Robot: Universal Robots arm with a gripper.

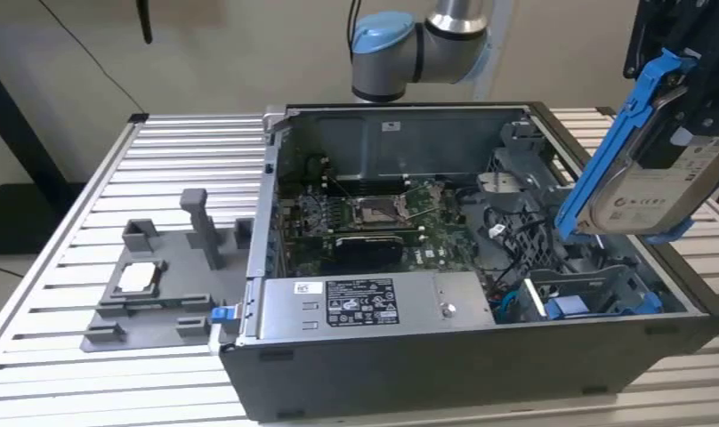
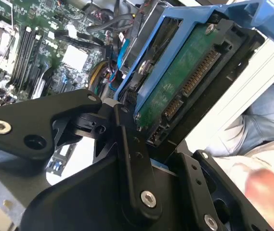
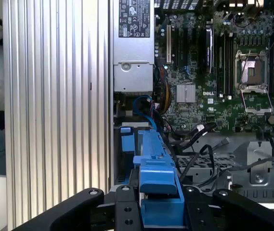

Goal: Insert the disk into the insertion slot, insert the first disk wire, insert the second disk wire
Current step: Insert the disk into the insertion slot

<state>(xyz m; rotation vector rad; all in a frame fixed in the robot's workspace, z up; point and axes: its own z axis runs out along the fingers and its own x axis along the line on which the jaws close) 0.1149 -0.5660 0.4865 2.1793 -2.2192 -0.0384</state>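
Blue-framed disk (image 1: 647, 182), clamped tilted in my tool (image 3: 161, 207), could snag the cables (image 1: 512, 238) or insertion slot (image 1: 597, 280) rim below the tool.

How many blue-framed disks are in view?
1: the disk, gripped by the gripper above the insertion slot at the exterior view's right. Inside it, blue plastic may be another carrier.
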